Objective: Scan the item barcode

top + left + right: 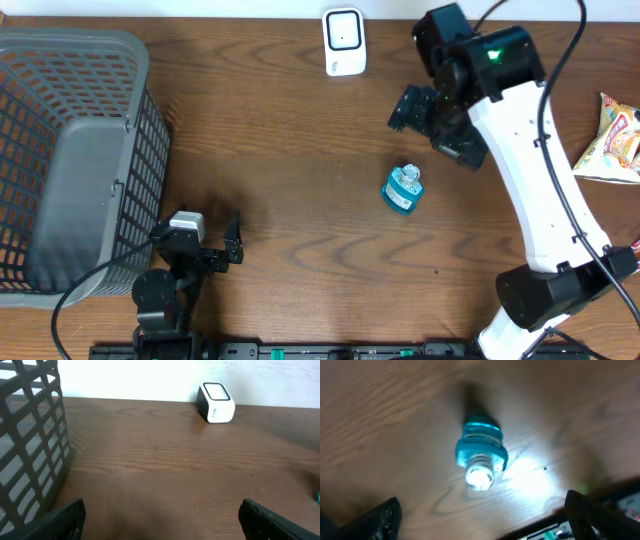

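The item, a small blue bottle (402, 190) with a clear cap, stands upright on the brown table, right of centre. The right wrist view looks down on the bottle (480, 452), free of the fingers. My right gripper (428, 125) hovers above and behind it, open and holding nothing (482, 527). The white barcode scanner (344, 42) stands at the table's far edge and shows in the left wrist view (216, 402). Near the front left, my left gripper (215, 250) is open and empty (160, 522).
A large grey mesh basket (60, 150) fills the left side, close beside the left gripper (30, 445). A snack bag (612, 140) lies at the right edge. The right arm's white link (540, 190) runs down the right side.
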Available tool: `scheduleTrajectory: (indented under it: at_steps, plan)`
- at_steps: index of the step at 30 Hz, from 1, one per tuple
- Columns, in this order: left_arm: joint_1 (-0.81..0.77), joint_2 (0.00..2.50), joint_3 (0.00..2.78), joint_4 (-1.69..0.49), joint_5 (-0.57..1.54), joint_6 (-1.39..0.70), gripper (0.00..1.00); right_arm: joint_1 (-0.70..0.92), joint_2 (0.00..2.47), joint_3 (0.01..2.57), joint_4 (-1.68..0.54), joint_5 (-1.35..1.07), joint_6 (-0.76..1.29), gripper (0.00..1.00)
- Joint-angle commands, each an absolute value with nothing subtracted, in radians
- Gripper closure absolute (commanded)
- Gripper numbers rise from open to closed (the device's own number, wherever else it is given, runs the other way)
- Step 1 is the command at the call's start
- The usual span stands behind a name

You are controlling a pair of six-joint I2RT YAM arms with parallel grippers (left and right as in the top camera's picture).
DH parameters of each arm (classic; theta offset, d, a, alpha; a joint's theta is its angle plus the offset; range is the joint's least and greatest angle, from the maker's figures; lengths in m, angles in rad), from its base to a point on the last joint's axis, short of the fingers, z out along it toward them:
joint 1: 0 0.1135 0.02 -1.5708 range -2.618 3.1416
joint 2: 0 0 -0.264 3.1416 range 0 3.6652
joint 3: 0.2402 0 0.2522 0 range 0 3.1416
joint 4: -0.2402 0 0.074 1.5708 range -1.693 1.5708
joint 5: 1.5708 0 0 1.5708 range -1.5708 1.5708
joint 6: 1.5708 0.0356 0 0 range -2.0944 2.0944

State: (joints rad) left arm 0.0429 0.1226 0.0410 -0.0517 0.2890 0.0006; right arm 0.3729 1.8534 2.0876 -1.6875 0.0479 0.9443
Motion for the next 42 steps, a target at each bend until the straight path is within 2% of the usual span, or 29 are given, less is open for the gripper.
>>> scheduleTrajectory:
  at_steps: [1, 15, 21, 32, 35, 42]
  plan:
    - [0.043, 0.122, 0.014, -0.065, 0.295, 0.007, 0.02, 0.387, 1.851, 1.976, -1.654, 0.12, 1.191, 0.01]
    - [0.043, 0.122, 0.014, -0.065, 0.295, 0.007, 0.02, 0.408, 1.851, 1.575, -1.339, 0.052, 1.206, 0.01]
    - [0.043, 0.122, 0.014, -0.065, 0.295, 0.007, 0.02, 0.408, 1.851, 1.508, -1.244, -0.024, 1.104, 0.01]
    - [0.043, 0.122, 0.014, -0.065, 0.295, 0.007, 0.02, 0.409, 1.852, 1.442, -1.178, -0.033, 1.057, 0.01]
    - [0.043, 0.122, 0.014, -0.065, 0.295, 0.007, 0.02, 0.41, 1.852, 1.42, -1.171, -0.033, 1.057, 0.1]
    - [0.043, 0.122, 0.014, -0.065, 0.295, 0.007, 0.02, 0.41, 1.851, 1.4, -1.156, -0.034, 1.017, 0.21]
